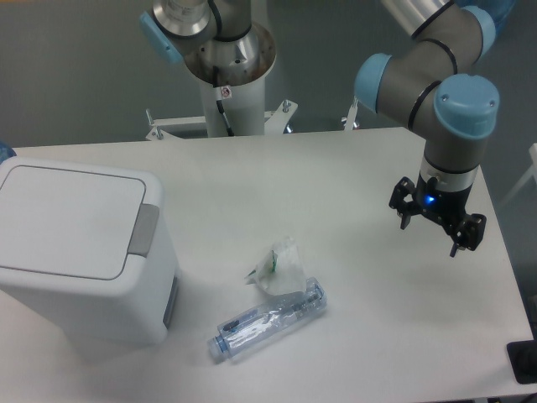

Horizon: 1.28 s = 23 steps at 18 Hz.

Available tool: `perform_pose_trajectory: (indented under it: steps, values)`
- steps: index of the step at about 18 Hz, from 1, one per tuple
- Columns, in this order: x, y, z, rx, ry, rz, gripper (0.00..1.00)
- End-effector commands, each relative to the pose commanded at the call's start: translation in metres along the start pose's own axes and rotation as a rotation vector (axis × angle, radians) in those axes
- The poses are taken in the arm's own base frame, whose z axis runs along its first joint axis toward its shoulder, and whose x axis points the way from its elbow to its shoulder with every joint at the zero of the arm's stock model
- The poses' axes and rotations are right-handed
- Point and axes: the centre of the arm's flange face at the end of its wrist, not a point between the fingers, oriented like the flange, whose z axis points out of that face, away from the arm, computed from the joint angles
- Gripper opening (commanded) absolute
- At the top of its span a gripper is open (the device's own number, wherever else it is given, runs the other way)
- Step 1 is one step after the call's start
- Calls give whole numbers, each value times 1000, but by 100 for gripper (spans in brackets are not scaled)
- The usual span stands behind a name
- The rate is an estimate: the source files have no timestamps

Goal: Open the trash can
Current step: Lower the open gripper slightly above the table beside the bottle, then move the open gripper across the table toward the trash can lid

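The large white boxy plastic trash can (80, 252) with rounded corners is sitting at nine o'clock on the white desk (336, 168), its flat lid lying shut, so nothing of the task is showing as done. The grey push-button tab (143, 228) is waiting untouched on its rim. The black two-finger tool (437, 231) is hanging at three o'clock, well apart, fingers spread and gripping nothing. A clear crushed plastic bottle (268, 321) is lying near six o'clock.

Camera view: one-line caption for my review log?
Open gripper hovers right of a crushed bottle; trash can lid closed at left.
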Motion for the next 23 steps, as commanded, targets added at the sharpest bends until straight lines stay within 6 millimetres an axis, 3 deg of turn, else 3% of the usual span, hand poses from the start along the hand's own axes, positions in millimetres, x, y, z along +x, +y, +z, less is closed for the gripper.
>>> perform_pose_trajectory:
  steps: [7,12,19,23]
  values:
    - [2,-3,0,13,2,3,100]
    - [14,-2,18,110,4,-93,100]
    - [4,-34,-33,330,17,-495,100]
    - [15,-73,-54,411,59,-579,100]
